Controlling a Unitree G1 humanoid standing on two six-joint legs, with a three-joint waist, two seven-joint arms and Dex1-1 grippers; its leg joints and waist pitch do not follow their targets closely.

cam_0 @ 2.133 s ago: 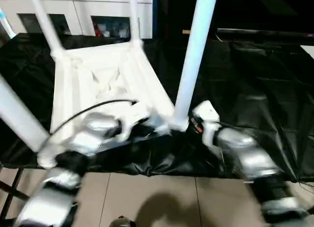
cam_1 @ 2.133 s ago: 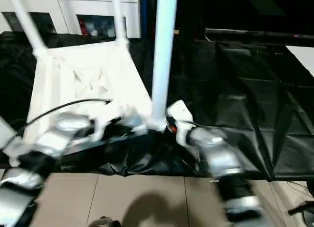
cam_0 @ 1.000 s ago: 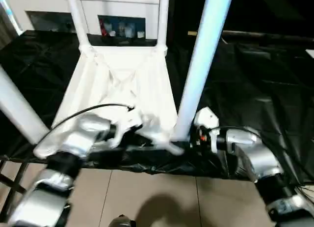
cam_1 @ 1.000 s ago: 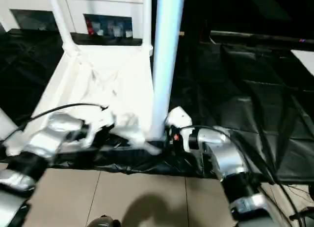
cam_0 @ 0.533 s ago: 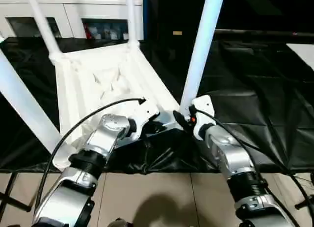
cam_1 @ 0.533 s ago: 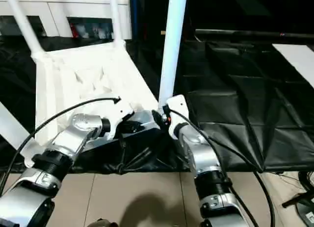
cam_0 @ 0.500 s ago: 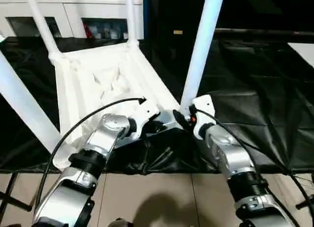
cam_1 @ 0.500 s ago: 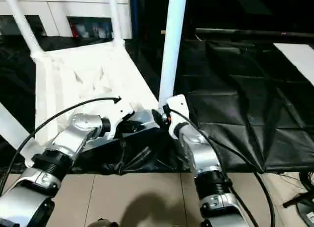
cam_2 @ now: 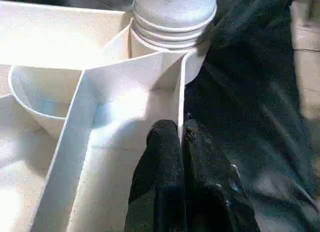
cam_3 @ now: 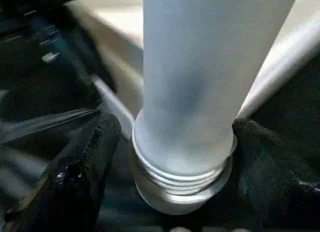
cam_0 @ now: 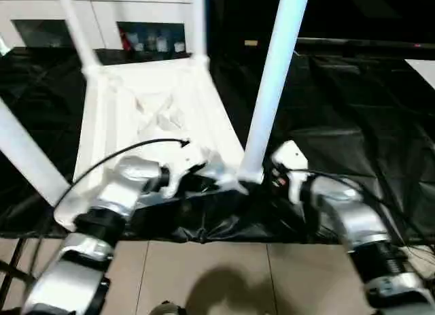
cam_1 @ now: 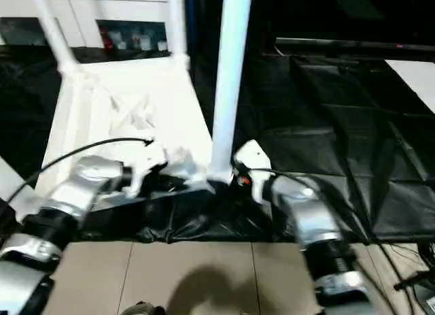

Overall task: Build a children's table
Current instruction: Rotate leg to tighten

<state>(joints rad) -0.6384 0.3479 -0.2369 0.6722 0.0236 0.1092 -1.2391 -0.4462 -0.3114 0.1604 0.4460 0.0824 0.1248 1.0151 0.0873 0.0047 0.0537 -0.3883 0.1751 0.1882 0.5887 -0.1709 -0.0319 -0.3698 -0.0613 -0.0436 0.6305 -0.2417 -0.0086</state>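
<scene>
Our left fingers (cam_2: 182,157) are pinching the tabletop's (cam_0: 156,114) near rim; our right fingers (cam_3: 90,162) are standing spread around the near-right leg (cam_3: 200,81). The tabletop is lying upside down on the worktop (cam_0: 353,104). With its threads showing, that leg is risking tipping over.
</scene>
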